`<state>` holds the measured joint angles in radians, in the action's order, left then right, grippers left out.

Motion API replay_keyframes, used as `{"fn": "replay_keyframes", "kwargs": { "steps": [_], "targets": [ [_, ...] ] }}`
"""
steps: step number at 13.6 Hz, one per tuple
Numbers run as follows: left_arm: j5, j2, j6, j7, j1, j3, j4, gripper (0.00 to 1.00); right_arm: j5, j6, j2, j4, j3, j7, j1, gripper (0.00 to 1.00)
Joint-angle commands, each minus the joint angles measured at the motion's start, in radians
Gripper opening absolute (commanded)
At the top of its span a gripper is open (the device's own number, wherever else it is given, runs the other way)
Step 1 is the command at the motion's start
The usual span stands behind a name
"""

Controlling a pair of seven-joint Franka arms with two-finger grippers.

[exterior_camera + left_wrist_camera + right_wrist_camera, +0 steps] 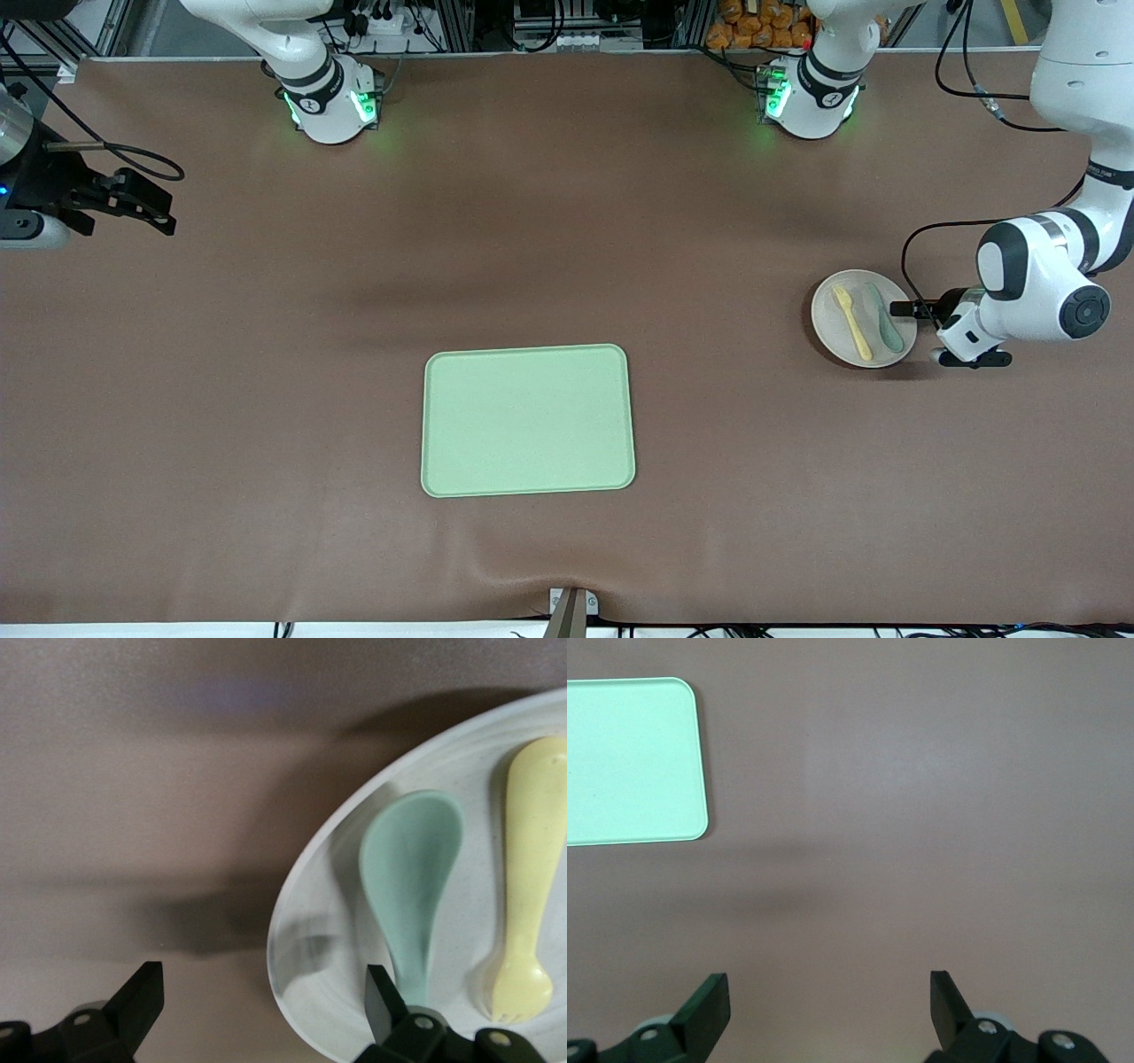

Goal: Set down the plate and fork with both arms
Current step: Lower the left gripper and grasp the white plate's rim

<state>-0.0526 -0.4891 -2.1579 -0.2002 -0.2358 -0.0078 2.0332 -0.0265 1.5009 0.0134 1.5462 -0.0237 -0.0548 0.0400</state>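
The off-white plate (833,330) lies on the table at the left arm's end. On it lie the pale yellow fork (852,322) and a grey-green spoon (884,319), side by side. My left gripper (912,332) is open and low at the plate's rim on the side toward the table's end. In the left wrist view the plate (323,997), the spoon (412,868) and the fork (532,868) show close up. There my left gripper (266,997) has one finger over the plate and one over bare table. My right gripper (164,213) waits open and empty over the right arm's end of the table (830,1001).
A rectangular pale green tray (528,420) lies in the middle of the table, nearer the front camera than the plate; a corner of it shows in the right wrist view (629,762). The brown table cover (266,354) surrounds it. The arm bases stand along the table's back edge.
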Motion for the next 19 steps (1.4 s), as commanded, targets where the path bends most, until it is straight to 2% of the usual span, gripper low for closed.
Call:
{"fn": "replay_keyframes", "kwargs": {
  "steps": [1, 3, 4, 5, 6, 11, 14, 19],
  "targets": [
    [-0.001, -0.003, -0.014, -0.018, 0.001, -0.006, 0.002, 0.8, 0.007, -0.013, -0.01, -0.02, -0.004, -0.008, -0.008, 1.0],
    [-0.001, -0.009, -0.036, -0.018, 0.001, -0.023, -0.001, 0.43, 0.007, -0.015, -0.01, -0.02, -0.004, -0.008, -0.008, 1.0],
    [0.0, -0.015, -0.066, -0.018, 0.001, -0.032, 0.001, 0.28, 0.007, -0.013, -0.009, -0.02, -0.002, -0.008, -0.008, 1.0],
    [0.0, -0.023, -0.077, -0.018, 0.001, -0.038, -0.001, 0.08, 0.007, -0.013, -0.009, -0.02, -0.004, -0.008, -0.008, 1.0],
    [0.0, -0.023, -0.085, -0.018, 0.001, -0.043, -0.001, 0.0, 0.007, -0.013, -0.009, -0.02, -0.002, -0.008, -0.008, 1.0],
    [-0.004, -0.011, -0.089, -0.021, -0.002, -0.063, -0.01, 0.0, 0.007, -0.013, -0.009, -0.02, -0.002, -0.008, -0.009, 1.0],
    [-0.003, 0.015, -0.088, -0.024, -0.008, -0.087, -0.048, 0.0, 0.007, -0.01, -0.01, -0.021, -0.002, -0.008, -0.009, 1.0],
    [0.046, 0.027, -0.076, -0.024, -0.013, -0.112, -0.09, 0.0, 0.007, -0.01, -0.01, -0.021, -0.002, -0.008, -0.009, 1.0]
  ]
}}
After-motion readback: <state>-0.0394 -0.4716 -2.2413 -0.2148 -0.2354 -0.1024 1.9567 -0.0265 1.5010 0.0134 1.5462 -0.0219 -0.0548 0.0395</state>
